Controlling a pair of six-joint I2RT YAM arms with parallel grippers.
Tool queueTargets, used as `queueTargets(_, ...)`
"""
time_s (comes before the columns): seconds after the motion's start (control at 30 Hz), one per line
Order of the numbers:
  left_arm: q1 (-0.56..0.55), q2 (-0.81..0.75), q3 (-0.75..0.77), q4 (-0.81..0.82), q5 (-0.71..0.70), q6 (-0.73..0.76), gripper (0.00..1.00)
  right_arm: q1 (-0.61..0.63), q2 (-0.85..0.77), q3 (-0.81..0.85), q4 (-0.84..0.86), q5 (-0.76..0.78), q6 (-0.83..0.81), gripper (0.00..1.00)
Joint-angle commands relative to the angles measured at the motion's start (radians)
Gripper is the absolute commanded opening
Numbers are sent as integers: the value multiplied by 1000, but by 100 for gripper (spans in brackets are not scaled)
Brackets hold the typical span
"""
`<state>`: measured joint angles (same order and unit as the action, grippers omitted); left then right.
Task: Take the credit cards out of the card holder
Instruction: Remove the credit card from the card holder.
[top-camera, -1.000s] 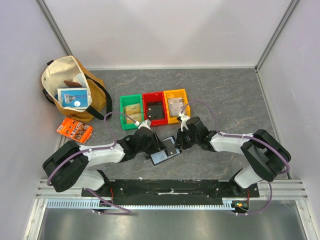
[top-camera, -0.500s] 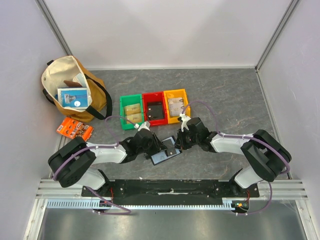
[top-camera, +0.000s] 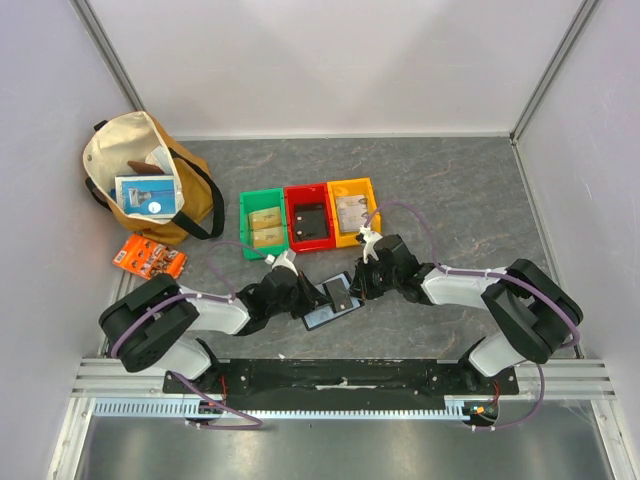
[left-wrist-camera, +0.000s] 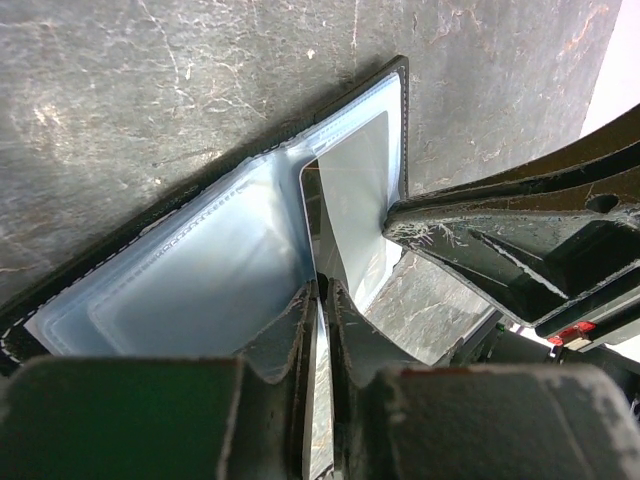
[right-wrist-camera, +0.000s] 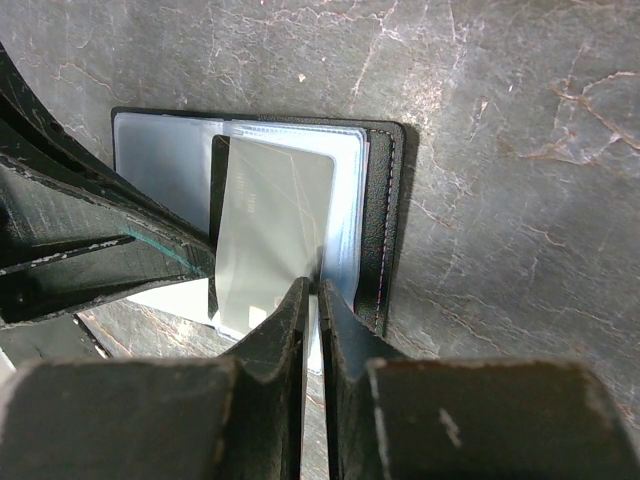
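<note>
The card holder (top-camera: 326, 314) lies open on the grey table between my two grippers, black rim around clear blue-grey sleeves (left-wrist-camera: 190, 280). A silvery credit card (left-wrist-camera: 352, 195) stands up part way out of a sleeve. My left gripper (left-wrist-camera: 322, 290) is shut on that card's near edge. From the other side, my right gripper (right-wrist-camera: 313, 285) is shut on a thin clear sleeve of the card holder (right-wrist-camera: 385, 200), just beside the card (right-wrist-camera: 272, 215). In the top view the left gripper (top-camera: 317, 298) and right gripper (top-camera: 357, 286) nearly meet over the holder.
Green (top-camera: 244, 222), red (top-camera: 309, 190) and yellow (top-camera: 374, 208) bins stand in a row just behind the grippers, each with items inside. A tan tote bag (top-camera: 120, 135) sits at the back left, with an orange packet (top-camera: 150, 260) in front of it.
My left gripper has closed down onto the card and its wrist has drawn slightly back to the lower left. The right gripper keeps its grip in place.
</note>
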<state>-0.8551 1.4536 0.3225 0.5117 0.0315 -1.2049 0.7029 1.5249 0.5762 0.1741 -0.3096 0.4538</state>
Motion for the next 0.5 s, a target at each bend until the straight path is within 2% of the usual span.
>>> queueTargets(0.0, -4, 27, -8, 19, 4, 1, 13, -2, 4, -27, -50, 1, -1, 14)
queueTargets(0.33, -2, 74, 30, 21, 22, 16, 22, -2, 11, -26, -50, -5, -1, 13)
queueTargets(0.4, -2, 82, 38, 25, 31, 19, 22, -2, 11, -26, -50, -5, 0, 13)
queueTargets(0.47, -2, 80, 39, 30, 34, 19, 17, -2, 11, -26, -50, -3, 0, 13)
